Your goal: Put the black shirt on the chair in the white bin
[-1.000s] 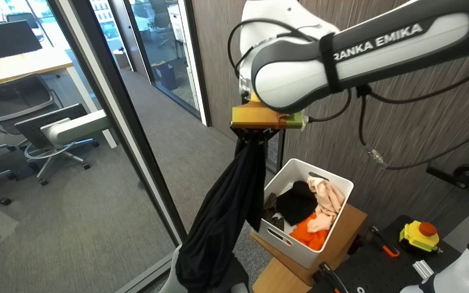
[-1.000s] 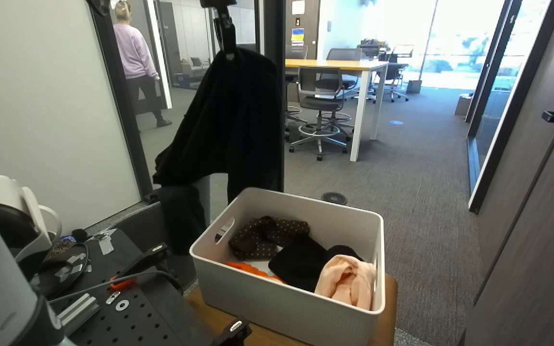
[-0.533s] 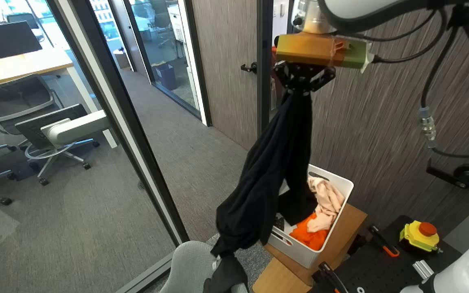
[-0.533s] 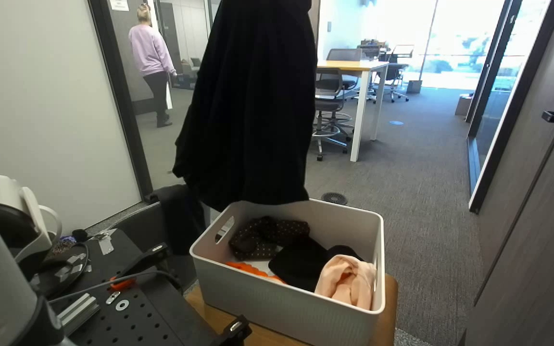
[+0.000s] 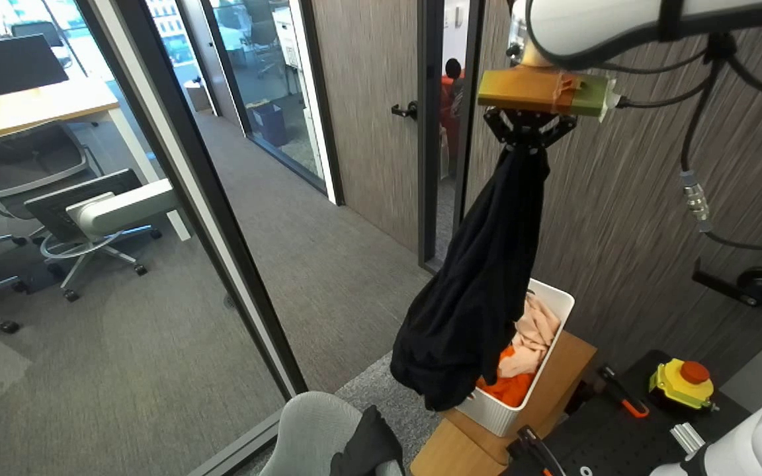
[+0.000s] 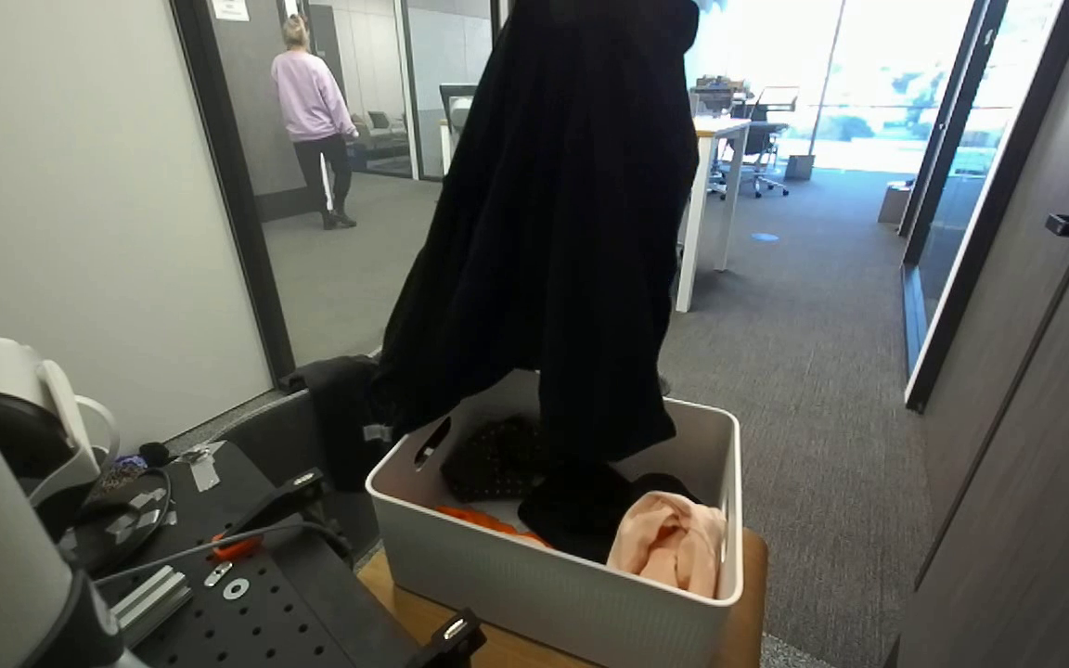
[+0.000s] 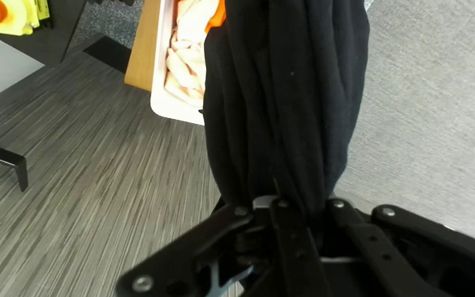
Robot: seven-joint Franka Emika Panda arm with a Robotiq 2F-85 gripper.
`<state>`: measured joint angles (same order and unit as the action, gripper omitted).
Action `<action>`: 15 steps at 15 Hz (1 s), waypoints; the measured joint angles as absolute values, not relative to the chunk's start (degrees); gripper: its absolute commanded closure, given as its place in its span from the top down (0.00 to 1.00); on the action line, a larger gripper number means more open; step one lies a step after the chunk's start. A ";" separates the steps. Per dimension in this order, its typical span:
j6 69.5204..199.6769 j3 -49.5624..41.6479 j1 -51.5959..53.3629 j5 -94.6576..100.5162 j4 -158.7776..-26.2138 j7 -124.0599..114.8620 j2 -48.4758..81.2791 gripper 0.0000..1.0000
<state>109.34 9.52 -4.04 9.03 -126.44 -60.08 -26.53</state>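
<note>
In an exterior view, at left stands the chair (image 5: pixel 315 420) with a dark cloth (image 5: pixel 369 441). Then the shirt (image 5: pixel 477 284) hangs in the air, with the gripper (image 5: pixel 525 149) closed tight on its top. At right is the bin (image 5: pixel 492 418); the shirt seems only partly above it. I judge the carrying step is in hand; next, it should be centred, lowered and released.
</note>
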 measured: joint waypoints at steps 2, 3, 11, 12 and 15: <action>113.23 9.82 -4.33 10.65 -129.95 -62.50 -24.47 0.04; 115.66 9.87 -4.33 10.99 -132.01 -63.69 -23.06 0.04; 130.19 7.76 -4.45 11.07 -140.25 -67.67 -8.12 0.04; 131.69 7.39 -4.40 11.02 -140.48 -67.69 -6.19 0.04; 136.37 6.44 -3.69 9.98 -140.78 -67.65 -0.16 0.04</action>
<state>136.37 6.44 -3.69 9.98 -140.78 -67.65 -0.16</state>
